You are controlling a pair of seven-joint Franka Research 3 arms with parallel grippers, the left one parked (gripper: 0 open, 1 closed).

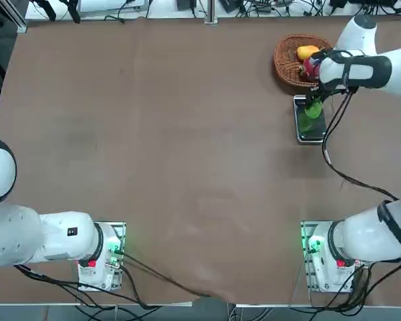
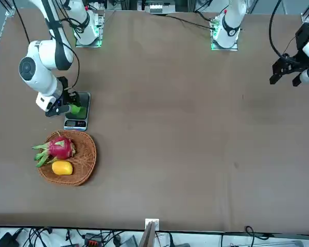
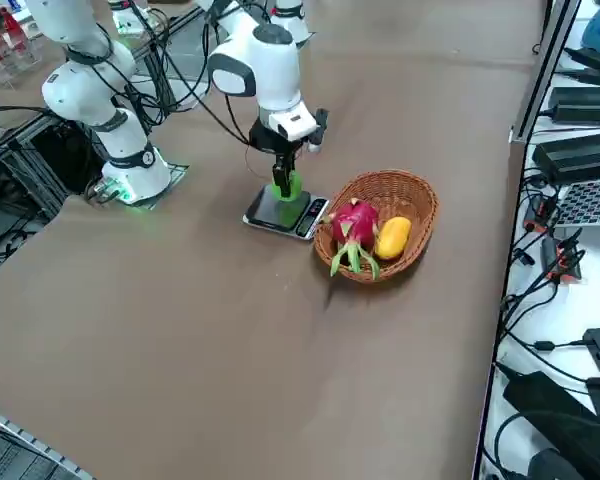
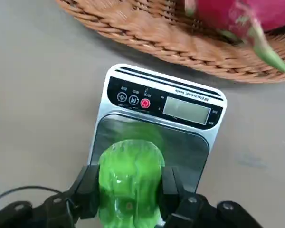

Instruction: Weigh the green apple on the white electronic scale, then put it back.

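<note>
- Right gripper (image 4: 131,187) clamped on the green apple (image 4: 130,179), one finger (image 4: 89,189) pressed to each side, pinching it snug.
- Apple sat just over the white electronic scale (image 4: 152,133), above the shiny platform; couldn't tell whether it actually touched the plate or hovered a hair above.
- Green reflection showed up on the platform right under the fruit.
- Scale's display strip and little buttons pointed toward the wicker basket (image 1: 285,61), screen looked blank.
- Basket parked just beside the scale's display end, near the table's far right corner from the robot's side.
- Still loaded with a pink dragon fruit (image 2: 59,147) and a yellow-orange fruit (image 2: 62,168), touching each other.
- Rest of the brown table (image 1: 174,147) pretty bare.
</note>
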